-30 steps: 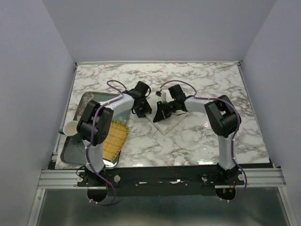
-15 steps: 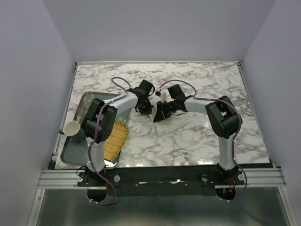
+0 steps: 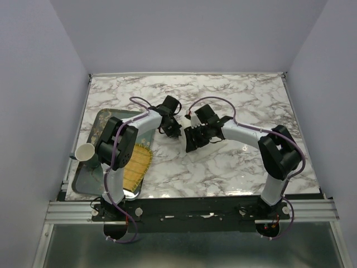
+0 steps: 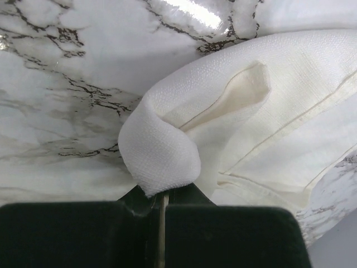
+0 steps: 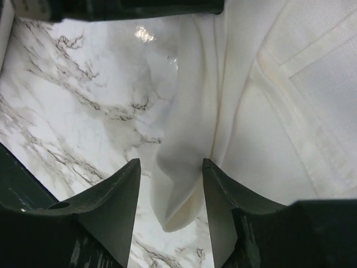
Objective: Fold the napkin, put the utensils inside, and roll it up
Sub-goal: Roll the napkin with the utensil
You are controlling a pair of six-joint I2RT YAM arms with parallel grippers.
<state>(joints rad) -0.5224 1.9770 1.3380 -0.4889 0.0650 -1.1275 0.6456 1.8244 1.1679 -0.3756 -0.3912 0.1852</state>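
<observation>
The cream-white napkin (image 4: 279, 106) lies bunched on the marble table at its middle, mostly hidden under both grippers in the top view (image 3: 205, 148). My left gripper (image 4: 162, 196) is shut on a curled corner of the napkin; it sits at the cloth's left edge in the top view (image 3: 173, 129). My right gripper (image 5: 170, 163) is open, with a hanging fold of the napkin (image 5: 184, 167) between its two fingers, not squeezed; the top view (image 3: 192, 140) shows it just right of the left gripper. The spoon is not in view.
A metal tray (image 3: 89, 170) stands at the table's left edge, holding a yellow woven mat (image 3: 137, 163). A dark green mug with a white inside sits at the tray's left rim. Marble table (image 3: 251, 100) stretches to the back and right.
My right arm's elbow has swung right and its gripper has drawn slightly nearer. My left gripper has barely moved, close beside it. Less of the napkin shows from above.
</observation>
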